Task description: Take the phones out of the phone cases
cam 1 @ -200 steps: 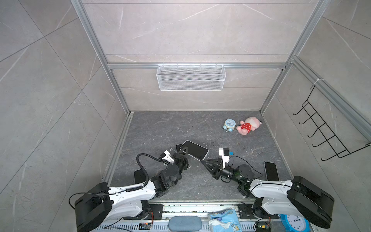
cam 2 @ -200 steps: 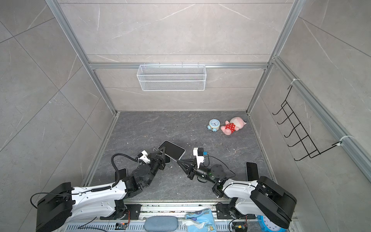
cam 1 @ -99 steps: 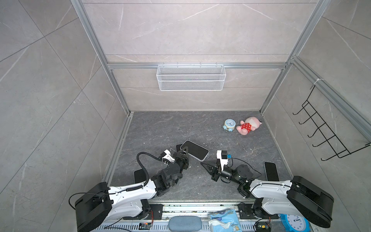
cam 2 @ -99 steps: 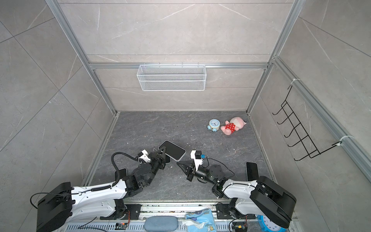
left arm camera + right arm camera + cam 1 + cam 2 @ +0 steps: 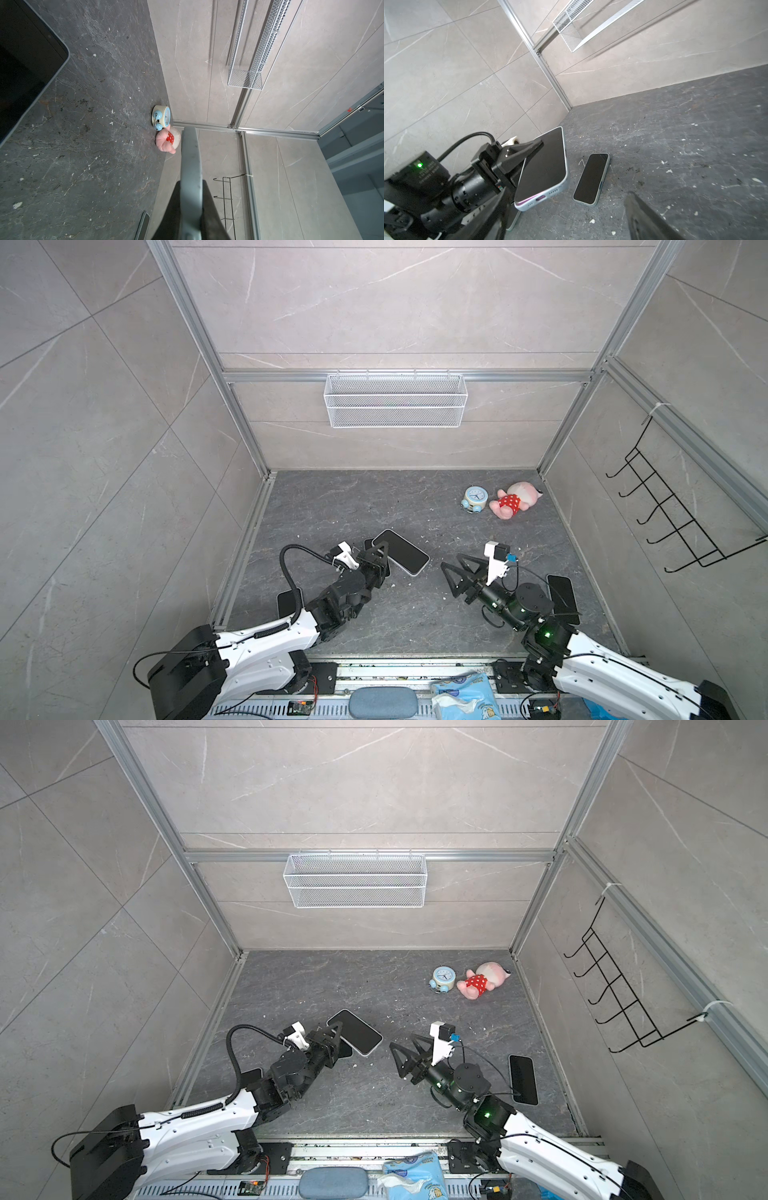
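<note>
The phone [image 5: 402,552] has a black screen and sits in a pale blue phone case [image 5: 565,182], tilted up off the dark floor. My left gripper [image 5: 381,551] is shut on the case's near long edge in both top views [image 5: 335,1031]. In the left wrist view the grey-blue case edge [image 5: 190,170] runs between the two dark fingers [image 5: 211,209]. My right gripper [image 5: 451,563] stands open to the right of the phone, apart from it, with nothing between its fingers [image 5: 641,216].
Other phones lie flat on the floor: one beside the held phone [image 5: 591,178], one at the right [image 5: 561,598], one at the left [image 5: 288,602]. A blue alarm clock [image 5: 473,498] and a pink plush toy [image 5: 514,499] lie at the back right. A wire basket [image 5: 395,400] hangs on the back wall.
My right gripper has drawn back from the phone's right corner and opened wide. The left gripper still holds the cased phone in the same place.
</note>
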`<state>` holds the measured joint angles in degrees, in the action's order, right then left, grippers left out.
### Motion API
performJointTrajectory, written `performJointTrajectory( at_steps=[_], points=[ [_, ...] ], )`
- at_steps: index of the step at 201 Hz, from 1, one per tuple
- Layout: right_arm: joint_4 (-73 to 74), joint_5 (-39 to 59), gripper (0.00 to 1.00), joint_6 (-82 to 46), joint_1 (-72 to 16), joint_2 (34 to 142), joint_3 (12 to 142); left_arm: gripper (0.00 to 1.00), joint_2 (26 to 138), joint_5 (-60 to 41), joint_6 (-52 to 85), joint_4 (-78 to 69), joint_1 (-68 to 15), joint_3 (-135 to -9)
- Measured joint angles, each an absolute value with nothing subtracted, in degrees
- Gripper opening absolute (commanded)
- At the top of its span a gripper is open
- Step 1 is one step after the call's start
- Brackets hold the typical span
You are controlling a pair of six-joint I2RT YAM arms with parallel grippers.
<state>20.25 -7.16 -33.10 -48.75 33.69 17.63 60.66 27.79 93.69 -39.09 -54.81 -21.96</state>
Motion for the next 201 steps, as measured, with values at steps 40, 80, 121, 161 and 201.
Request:
performJointTrajectory(
  at_steps=[40,80,121,161,201],
  points=[
    [0.34,-6.94,0.87,-41.17,-47.2,33.89,29.93,0.0,60.75,24.43,91.98,-40.58,-54.35,-21.41],
    [-4.69,0.49,0.81,-48.66,-44.73,43.72,35.4,0.0,63.13,22.22,91.35,-44.58,-54.35,-21.1],
    [-4.54,6.17,0.75,-54.87,-43.31,46.85,34.98,0.0,63.83,21.85,90.76,-48.21,-54.33,-20.64],
    [4.14,10.26,0.65,-60.58,-41.19,47.97,29.91,0.0,64.36,21.85,90.43,-50.74,-54.33,-20.47],
    [13.89,12.91,0.52,-65.73,-40.8,50.94,26.11,0.0,66.22,21.82,90.39,-52.95,-54.33,-20.12]
  ],
)
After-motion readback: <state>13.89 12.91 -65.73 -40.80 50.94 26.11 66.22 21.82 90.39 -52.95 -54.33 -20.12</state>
